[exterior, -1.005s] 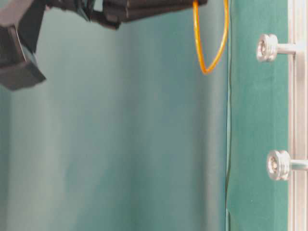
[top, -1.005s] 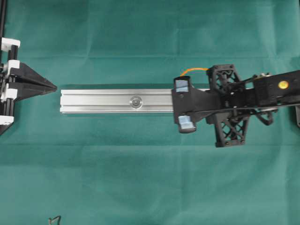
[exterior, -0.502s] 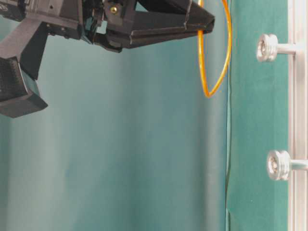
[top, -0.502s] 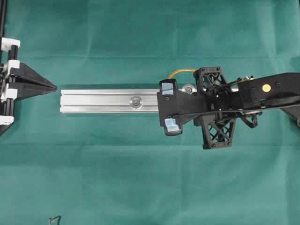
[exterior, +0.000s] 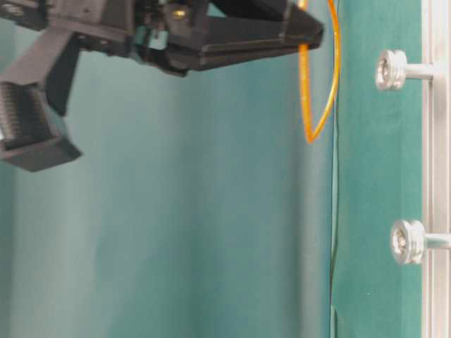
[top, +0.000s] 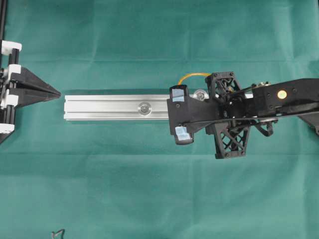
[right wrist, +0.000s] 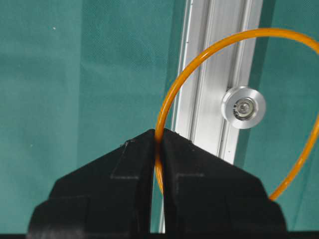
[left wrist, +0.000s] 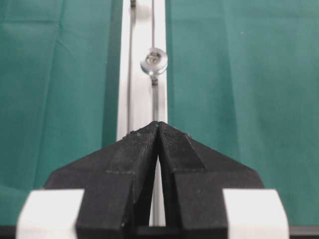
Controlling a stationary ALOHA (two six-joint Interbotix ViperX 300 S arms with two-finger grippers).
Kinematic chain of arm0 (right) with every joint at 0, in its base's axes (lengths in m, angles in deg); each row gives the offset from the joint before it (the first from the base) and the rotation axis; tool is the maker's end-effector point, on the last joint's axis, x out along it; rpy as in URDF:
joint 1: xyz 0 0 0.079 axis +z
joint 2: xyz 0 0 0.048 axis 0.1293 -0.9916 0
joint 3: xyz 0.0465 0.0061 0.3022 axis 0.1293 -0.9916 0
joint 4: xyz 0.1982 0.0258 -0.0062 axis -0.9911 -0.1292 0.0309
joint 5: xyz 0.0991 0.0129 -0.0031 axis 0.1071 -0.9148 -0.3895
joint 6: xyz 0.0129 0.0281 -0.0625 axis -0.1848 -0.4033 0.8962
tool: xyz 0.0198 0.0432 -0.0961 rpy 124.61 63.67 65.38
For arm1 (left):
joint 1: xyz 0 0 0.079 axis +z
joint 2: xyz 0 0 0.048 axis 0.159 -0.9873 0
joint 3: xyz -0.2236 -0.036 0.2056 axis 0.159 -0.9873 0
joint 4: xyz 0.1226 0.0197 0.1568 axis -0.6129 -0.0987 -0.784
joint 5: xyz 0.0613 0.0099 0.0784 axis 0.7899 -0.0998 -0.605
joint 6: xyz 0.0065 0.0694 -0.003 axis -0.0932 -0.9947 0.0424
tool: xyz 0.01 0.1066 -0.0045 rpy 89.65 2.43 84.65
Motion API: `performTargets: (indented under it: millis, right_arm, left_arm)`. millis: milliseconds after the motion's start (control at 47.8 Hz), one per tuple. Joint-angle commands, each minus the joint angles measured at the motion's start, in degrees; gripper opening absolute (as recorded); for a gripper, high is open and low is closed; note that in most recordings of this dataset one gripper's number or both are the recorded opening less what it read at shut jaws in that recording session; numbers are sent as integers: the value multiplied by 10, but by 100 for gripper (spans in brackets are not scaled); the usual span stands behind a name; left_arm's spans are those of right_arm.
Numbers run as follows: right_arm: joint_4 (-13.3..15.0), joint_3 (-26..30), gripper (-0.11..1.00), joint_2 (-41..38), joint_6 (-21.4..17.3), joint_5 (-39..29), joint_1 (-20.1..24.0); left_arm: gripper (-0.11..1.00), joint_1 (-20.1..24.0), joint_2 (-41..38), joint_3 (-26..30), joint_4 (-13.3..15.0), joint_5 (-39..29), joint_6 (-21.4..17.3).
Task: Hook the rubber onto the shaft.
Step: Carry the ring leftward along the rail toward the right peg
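Right tool [right wrist: 158, 137], clamped on the rubber [right wrist: 209, 50], had shifted left along the rail [top: 114, 107] within the last second; loop hung over the shaft [right wrist: 243, 107], unhooked. Left tool [left wrist: 158, 127] closed, empty.

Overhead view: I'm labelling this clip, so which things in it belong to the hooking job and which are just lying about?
Part of the job:
- orange rubber band, pinched in the right hand
- nearer shaft
- far shaft
- aluminium rail

Lying about:
- left hand, shut, idle
- small dark object at the cloth's edge
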Motion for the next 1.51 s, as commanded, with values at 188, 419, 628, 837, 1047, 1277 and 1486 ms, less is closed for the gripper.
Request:
performTargets:
  millis: [188,419,628,837,1047,1277,1486]
  right_arm:
    - [2,-18,7,3,-2,43,1]
    - [2,-20,7,0,-2,48,0]
    - [2,-21,7,-1,-2,48,1]
    - [2,-21,7,-1,-2,49,1]
    - [-1,-20,7,-1,-3,54,1]
    - [-3,-18,7,-4,-4,55,4]
    - [-7,-15,7,-7,-4,61,11]
  left_arm:
    - [0,-2,-4,18,-2,4,-1]
    - [0,-2,-4,18,-2,3,-1]
    - [0,-3,-4,18,-2,3,-1]
    - [0,-3,-4,18,-1,3,-1]
    - [0,-2,-4,18,-2,4,-1]
    - [0,-2,-4,18,-1,3,-1]
    - [0,-2,-4,18,-1,3,-1]
